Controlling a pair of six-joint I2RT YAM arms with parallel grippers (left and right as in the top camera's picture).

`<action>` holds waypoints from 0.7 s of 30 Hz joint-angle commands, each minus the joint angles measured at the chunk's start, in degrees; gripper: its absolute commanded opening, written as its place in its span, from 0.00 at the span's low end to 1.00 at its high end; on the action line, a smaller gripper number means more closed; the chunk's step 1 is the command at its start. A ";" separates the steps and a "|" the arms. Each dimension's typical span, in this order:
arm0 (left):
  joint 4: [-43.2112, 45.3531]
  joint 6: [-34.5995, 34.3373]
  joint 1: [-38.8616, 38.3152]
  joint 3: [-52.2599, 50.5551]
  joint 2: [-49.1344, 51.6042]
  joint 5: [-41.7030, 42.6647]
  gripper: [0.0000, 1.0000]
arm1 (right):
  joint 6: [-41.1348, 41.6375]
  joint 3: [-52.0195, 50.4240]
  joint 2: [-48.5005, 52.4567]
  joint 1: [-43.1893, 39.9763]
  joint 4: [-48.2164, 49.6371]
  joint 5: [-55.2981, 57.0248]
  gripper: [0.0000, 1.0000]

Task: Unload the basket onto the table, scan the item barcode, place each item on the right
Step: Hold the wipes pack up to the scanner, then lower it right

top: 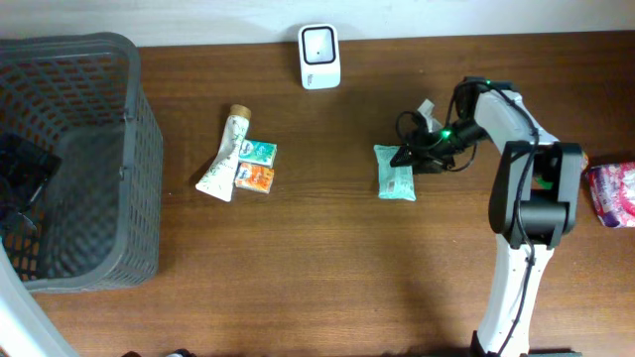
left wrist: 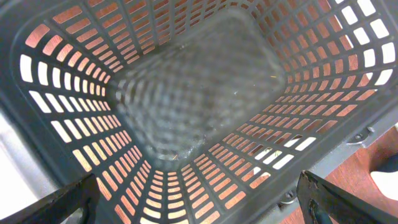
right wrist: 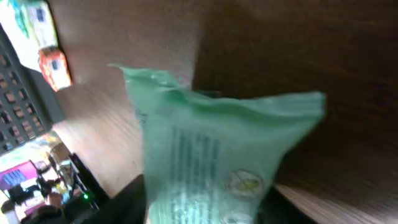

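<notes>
Green packet (top: 395, 174) lay flat, near the white scanner (top: 319, 56) and off to its right. The right gripper (top: 409, 157) sat at the packet's edge; whether it pinched could not be told. A weak edge hold might let the packet slip or twist, hiding the barcode.

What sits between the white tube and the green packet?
Overhead view: a teal box and an orange box beside the tube, then bare table to the packet.

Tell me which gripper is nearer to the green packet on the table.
Right. The right gripper is close beside the green packet, at its far corner; the left gripper is far off to the left, over the grey basket.
</notes>
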 commanded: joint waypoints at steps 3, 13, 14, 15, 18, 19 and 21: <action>-0.11 -0.15 0.33 0.11 -0.02 0.00 0.99 | -0.59 -0.57 0.33 4.63 2.51 -1.64 0.04; -0.11 -0.15 0.33 0.11 -0.02 0.00 0.99 | 28.20 20.98 -1.86 5.70 20.59 -2.51 0.04; -0.11 -0.15 0.33 0.11 -0.02 0.00 0.99 | 30.62 20.98 -1.86 6.40 25.92 0.76 0.04; -0.11 -0.15 0.33 0.11 -0.02 0.00 0.99 | 31.10 20.98 -1.86 8.13 31.76 8.72 0.04; -0.11 -0.15 0.33 0.11 -0.02 0.00 0.99 | 24.90 20.98 -1.84 16.09 42.36 45.79 0.04; -0.11 -0.15 0.33 0.11 -0.02 0.00 0.99 | 22.88 20.98 -1.84 18.47 42.12 60.78 0.04; -0.11 -0.15 0.33 0.11 -0.02 0.00 0.99 | 22.01 20.98 -1.84 21.27 34.10 77.83 0.04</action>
